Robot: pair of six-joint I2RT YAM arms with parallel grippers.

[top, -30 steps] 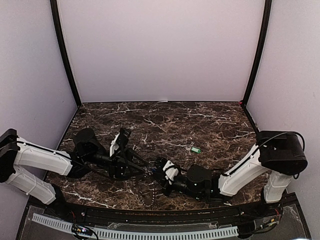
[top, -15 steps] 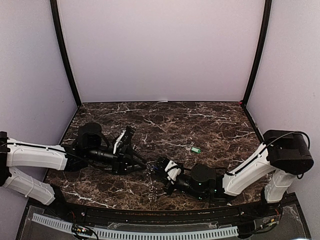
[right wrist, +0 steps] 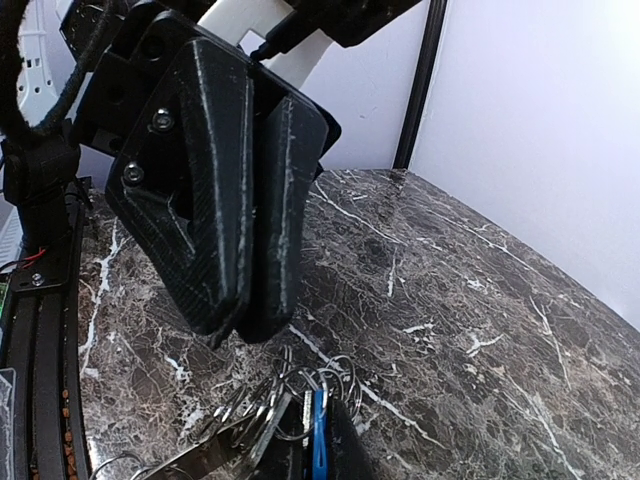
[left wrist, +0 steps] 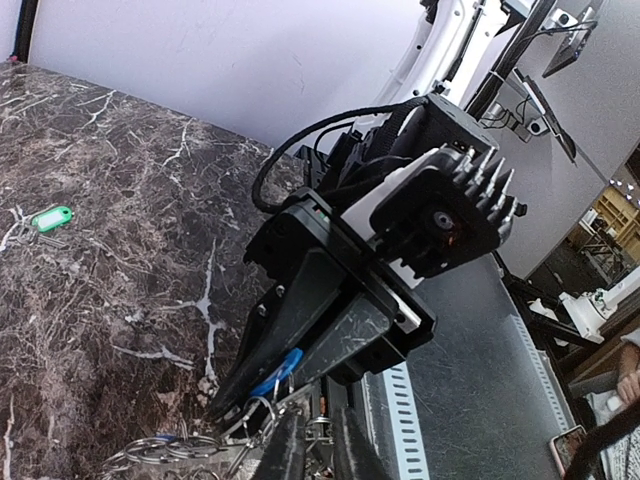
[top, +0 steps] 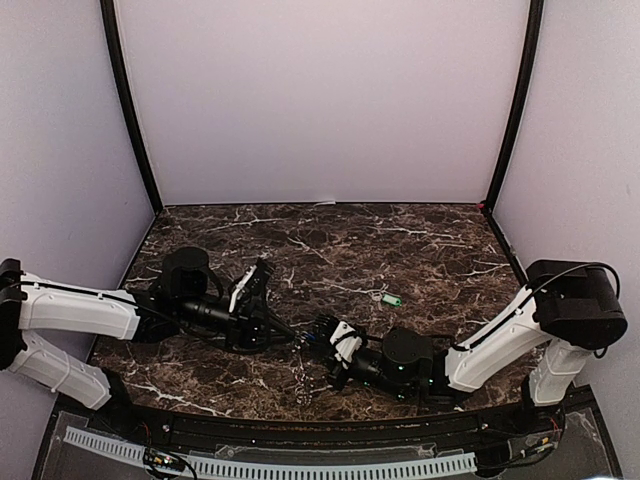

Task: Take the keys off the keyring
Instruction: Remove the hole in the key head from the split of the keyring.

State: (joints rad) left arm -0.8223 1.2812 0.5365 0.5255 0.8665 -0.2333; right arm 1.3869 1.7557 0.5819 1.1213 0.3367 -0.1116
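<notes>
Holding both arms low over the near part of the desk [top: 200, 385], one stretched in from the left and one from the right, with the tips facing each other just left of the middle and almost touching. Clamping the right pincer [top: 319, 337] shut on a blue key [right wrist: 317, 437], gripping its thin plastic head edge-on between the two fingers. Dangling a bunch of wire rings [right wrist: 296, 385] right beside that key, under and between the two sets of tips, all looped through one another. Trailing a thin pale strand [top: 301, 382] from there toward the near edge, too small for telling more. Holding the left pincer [top: 297, 339] nearly closed, leaving only a thin slit between its black fingers [right wrist: 215, 200], and hovering its tips just above the rings. Not showing whether any ring is being pinched there. Leaving a green key [top: 391, 299] lying farther out and to the right, flat on the dark marble, well apart from both pincers and from the rings. Showing a plain pale wall [top: 320, 100] rising behind the far edge of the desk.
</notes>
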